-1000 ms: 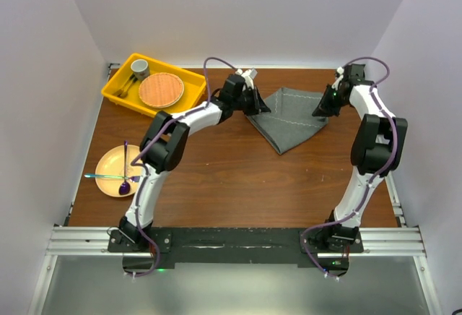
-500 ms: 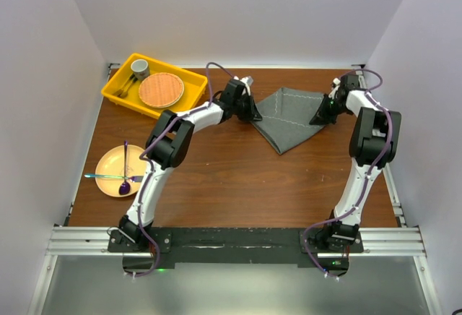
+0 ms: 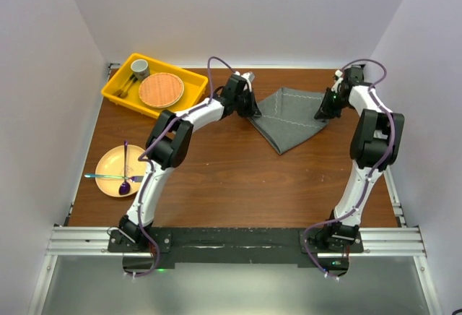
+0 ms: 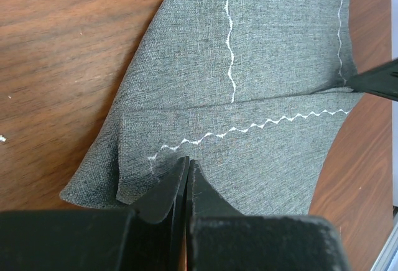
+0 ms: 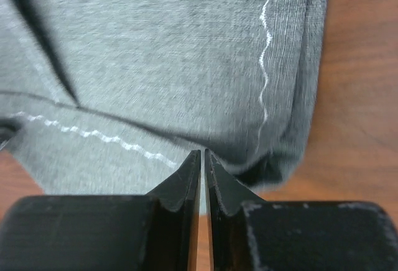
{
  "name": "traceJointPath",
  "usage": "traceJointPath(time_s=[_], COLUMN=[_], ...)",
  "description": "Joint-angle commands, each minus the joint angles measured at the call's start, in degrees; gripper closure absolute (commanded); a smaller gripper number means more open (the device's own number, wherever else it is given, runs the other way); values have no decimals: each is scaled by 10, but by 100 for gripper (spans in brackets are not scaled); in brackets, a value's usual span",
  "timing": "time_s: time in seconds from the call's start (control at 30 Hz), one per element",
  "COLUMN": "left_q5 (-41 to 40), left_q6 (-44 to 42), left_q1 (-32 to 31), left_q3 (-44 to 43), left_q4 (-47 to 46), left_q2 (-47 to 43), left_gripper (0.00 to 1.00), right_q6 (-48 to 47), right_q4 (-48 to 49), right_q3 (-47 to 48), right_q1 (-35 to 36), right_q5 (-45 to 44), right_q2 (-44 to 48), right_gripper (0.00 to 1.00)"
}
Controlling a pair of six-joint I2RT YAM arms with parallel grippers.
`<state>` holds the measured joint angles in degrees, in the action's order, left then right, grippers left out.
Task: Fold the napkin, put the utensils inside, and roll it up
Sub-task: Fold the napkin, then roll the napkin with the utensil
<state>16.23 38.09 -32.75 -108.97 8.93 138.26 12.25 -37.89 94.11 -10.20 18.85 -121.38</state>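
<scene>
The grey-green napkin (image 3: 289,116) lies folded into a rough triangle at the far middle of the table, its point toward me. My left gripper (image 3: 253,108) is shut on its left corner; the left wrist view shows the jaws (image 4: 188,161) pinched at the stitched hem of the napkin (image 4: 261,66). My right gripper (image 3: 323,109) is shut on the right corner, and the right wrist view shows its tips (image 5: 203,153) at the lifted edge of the napkin (image 5: 155,53). A purple spoon (image 3: 125,167) and a teal-handled utensil (image 3: 108,177) lie on a pale yellow plate (image 3: 108,157) at the left.
A yellow tray (image 3: 115,87) at the far left holds a woven round plate (image 3: 160,89), a grey cup (image 3: 139,65) and more cutlery. White walls close in on three sides. The arm bases and a metal rail run along the near edge.
Both wrists dipped toward the table half a second ago and have risen a little again. The napkin keeps about the same shape and place between them.
</scene>
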Motion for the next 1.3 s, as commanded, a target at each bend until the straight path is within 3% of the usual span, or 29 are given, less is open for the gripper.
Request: traceJointPath(time_s=[0.0, 0.2, 0.37, 0.47, 0.6, 0.73, 0.93, 1.2, 1.27], left_q5=[-4, -7, -30, -46, -67, -58, -71, -66, -67], left_q6=[-13, -11, -9, -6, -3, 8, 36, 61, 60], left_q1=[0, 0, -4, -3, 3, 22, 52, 53, 53], left_q3=[-20, -21, -27, -2, 47, 154, 333, 430, 434], left_q4=[2, 9, 43, 64, 112, 129, 129, 147, 150], left_q2=[-11, -18, -75, -133, -221, -344, -517, -629, -638], left_gripper=[98, 97, 86, 78, 68, 64, 63, 63, 63], right_q6=[-26, -28, -25, -37, -63, -115, -220, -255, -261], right_q4=[-10, 44, 53, 16, -29, -33, -6, -24, -25], right_q3=[-39, -101, -69, -38, -25, -44, -69, -25, -27], right_q1=[-4, -7, 0, 18, 60, 157, 295, 382, 386], right_q5=[-22, -24, -34, -60, -160, -215, -237, -250, -250], right_q2=[83, 64, 45, 71, 140, 199, 208, 129, 114], right_gripper=[89, 90, 88, 74, 54, 39, 28, 26, 18])
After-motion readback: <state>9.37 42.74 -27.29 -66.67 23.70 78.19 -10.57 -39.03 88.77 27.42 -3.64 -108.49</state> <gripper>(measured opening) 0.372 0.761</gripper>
